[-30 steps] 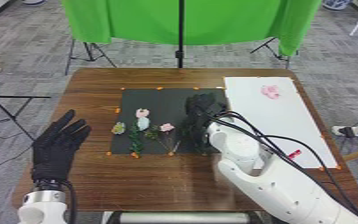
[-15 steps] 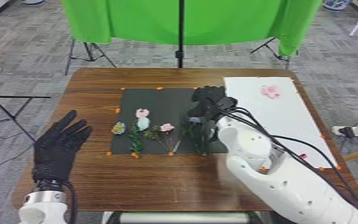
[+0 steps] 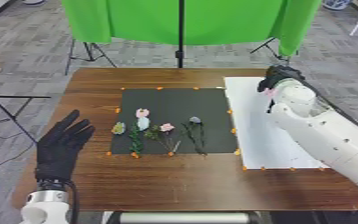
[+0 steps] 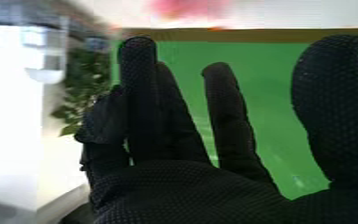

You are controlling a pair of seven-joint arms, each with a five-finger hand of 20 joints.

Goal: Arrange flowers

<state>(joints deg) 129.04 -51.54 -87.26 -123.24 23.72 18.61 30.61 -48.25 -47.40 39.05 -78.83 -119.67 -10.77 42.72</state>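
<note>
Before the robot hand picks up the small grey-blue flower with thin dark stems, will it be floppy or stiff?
The grey-blue flower may bend a bit, since its stems look long and thin. It is probably light, being so small and slender. It likely won't roll far, as its stems spread apart.

Big green cloth (image 3: 140,22) hanging behind brown worktop (image 3: 158,187), skinny black pole (image 3: 181,30) in front of it. Grey carpet (image 3: 33,55) all round, black stand (image 3: 15,97) off left. Oh, and leafy plant (image 4: 87,75) in right wrist view.
</note>
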